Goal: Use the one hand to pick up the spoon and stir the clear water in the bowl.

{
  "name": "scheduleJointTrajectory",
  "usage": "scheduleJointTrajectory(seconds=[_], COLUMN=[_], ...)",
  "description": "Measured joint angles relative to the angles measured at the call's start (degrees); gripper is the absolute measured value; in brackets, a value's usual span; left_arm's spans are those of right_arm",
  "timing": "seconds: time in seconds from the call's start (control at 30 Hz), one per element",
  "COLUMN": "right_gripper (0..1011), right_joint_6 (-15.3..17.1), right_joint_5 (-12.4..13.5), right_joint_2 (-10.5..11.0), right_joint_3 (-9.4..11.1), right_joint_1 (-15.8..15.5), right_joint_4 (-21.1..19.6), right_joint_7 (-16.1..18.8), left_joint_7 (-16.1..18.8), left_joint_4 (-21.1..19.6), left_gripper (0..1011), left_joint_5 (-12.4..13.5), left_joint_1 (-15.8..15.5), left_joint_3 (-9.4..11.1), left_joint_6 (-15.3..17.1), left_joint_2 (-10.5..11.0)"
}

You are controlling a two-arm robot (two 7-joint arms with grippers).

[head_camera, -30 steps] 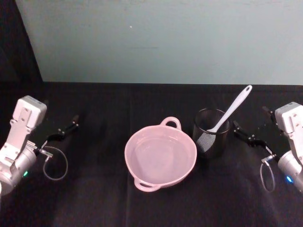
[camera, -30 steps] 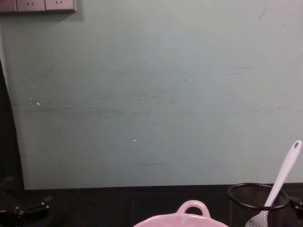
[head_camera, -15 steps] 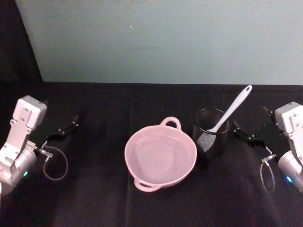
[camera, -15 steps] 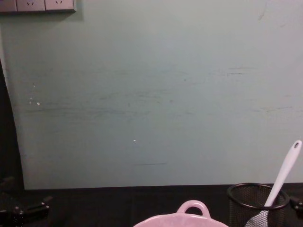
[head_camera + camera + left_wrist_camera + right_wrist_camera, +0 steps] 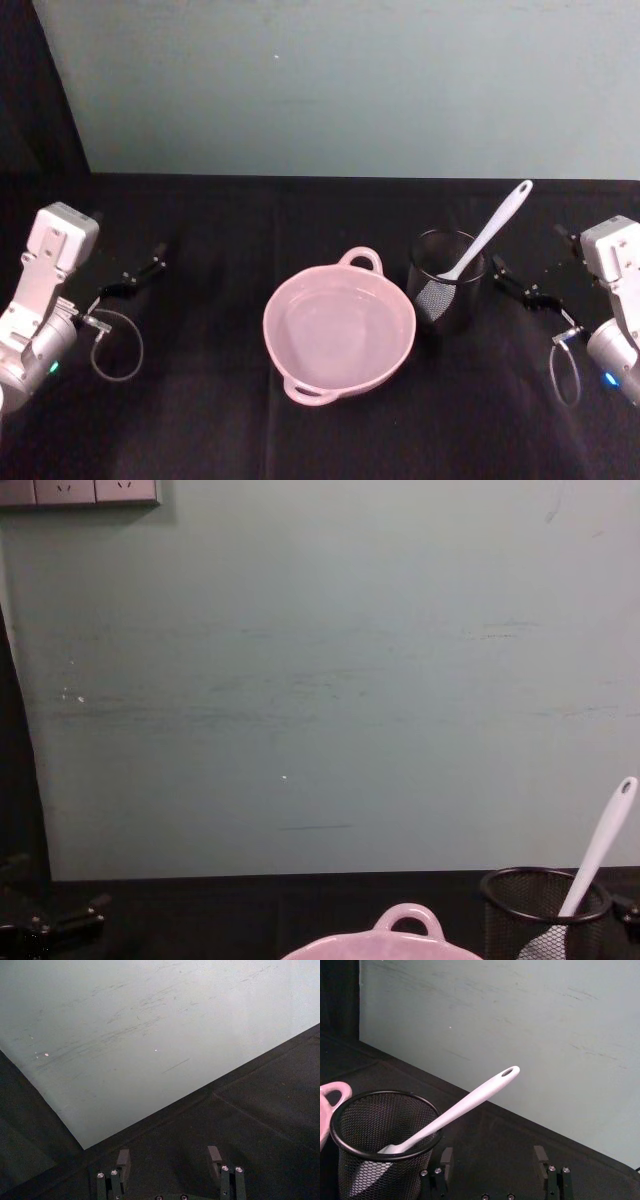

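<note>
Head view, left claw (image 5: 135, 272): low by the black desk (image 5: 200, 420) on its left side, with its two fingers spread wide and empty. It is well apart from every task thing.
Left wrist view: this claw's fingertips stand far apart, with bare desk and the pale green wall (image 5: 150, 1020) ahead of them.
Bowl (image 5: 270, 318): pale pink and upright on the desk, between the two claws. It is well to the inner side of the left claw. One loop handle sits on its far rim and another on its near rim.
Water (image 5: 340, 335): clear, lying inside the bowl.
Mesh cup (image 5: 440, 300): black wire, upright, just beside the bowl on the side toward the right claw (image 5: 530, 272). Whether cup and bowl touch cannot be told.
Spoon (image 5: 492, 230): white, standing tilted in the mesh cup with its paddle head down inside. The handle leans out over the rim toward the right claw's side and the wall. The hole at the handle end shows in the right wrist view.
Right claw: low by the desk on its right side, fingers wide apart and holding nothing. The mesh cup and spoon are near it, ahead and to its inner side, and it touches neither.
Chest view: the spoon handle rises above the cup rim, and the bowl's far handle is just left of the cup.
</note>
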Motion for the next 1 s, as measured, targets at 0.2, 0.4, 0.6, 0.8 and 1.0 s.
scheduleJointTrajectory(seconds=[0.2, 0.4, 0.6, 0.8, 1.0], right_gripper=[1011, 1011, 1011, 1011, 1011], right_joint_6=[0.0, -0.02, 0.17, 0.33, -3.58], right_joint_5=[0.0, -0.22, -0.48, 0.99, 8.72], right_joint_2=[0.0, 0.02, 1.0, 1.5, 0.18], right_joint_3=[0.0, 0.68, 2.84, 5.24, 9.92], right_joint_1=[0.0, -0.78, -4.54, -8.13, -12.1], right_joint_4=[0.0, -0.72, -5.0, -8.84, -11.67], right_joint_7=[0.0, -0.08, -1.23, -1.68, 0.59], left_joint_7=[0.0, 0.0, 0.0, 0.0, 0.0], left_joint_4=[0.0, 0.0, 0.0, 0.0, 0.0], left_gripper=[1005, 1005, 1005, 1005, 1005], left_joint_5=[0.0, 0.0, 0.0, 0.0, 0.0], left_joint_1=[0.0, 0.0, 0.0, 0.0, 0.0], left_joint_3=[0.0, 0.0, 0.0, 0.0, 0.0], left_joint_6=[0.0, 0.0, 0.0, 0.0, 0.0], left_joint_2=[0.0, 0.0, 0.0, 0.0, 0.0])
